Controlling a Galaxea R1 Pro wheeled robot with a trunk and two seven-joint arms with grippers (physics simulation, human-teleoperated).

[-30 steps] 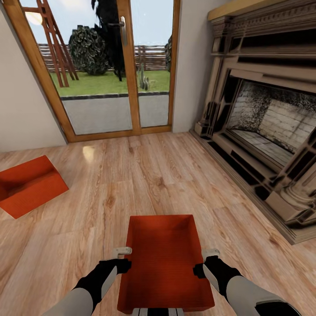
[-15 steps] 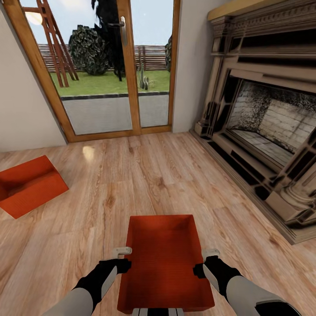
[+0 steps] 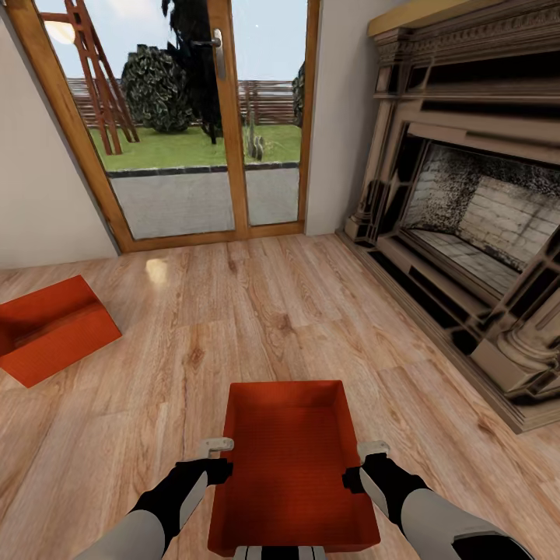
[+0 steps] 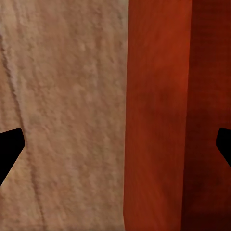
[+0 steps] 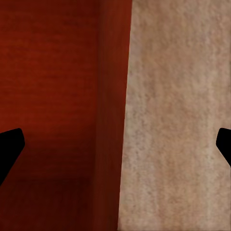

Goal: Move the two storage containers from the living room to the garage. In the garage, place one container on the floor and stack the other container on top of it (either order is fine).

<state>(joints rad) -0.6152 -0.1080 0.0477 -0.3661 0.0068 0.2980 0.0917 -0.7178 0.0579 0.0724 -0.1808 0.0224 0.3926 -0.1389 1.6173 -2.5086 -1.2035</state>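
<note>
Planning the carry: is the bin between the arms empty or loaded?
Empty: the storage container shows only its bare red-orange floor inside.

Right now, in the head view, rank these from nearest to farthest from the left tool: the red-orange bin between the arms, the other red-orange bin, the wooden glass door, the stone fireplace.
1. Red-orange plastic bin between the arms: right beside the left tool.
2. Second red-orange plastic bin: on the wood floor, ahead-left.
3. Stone fireplace: ahead-right; its base comes nearer than the door.
4. Wooden glass door: far wall, straight ahead.
</note>
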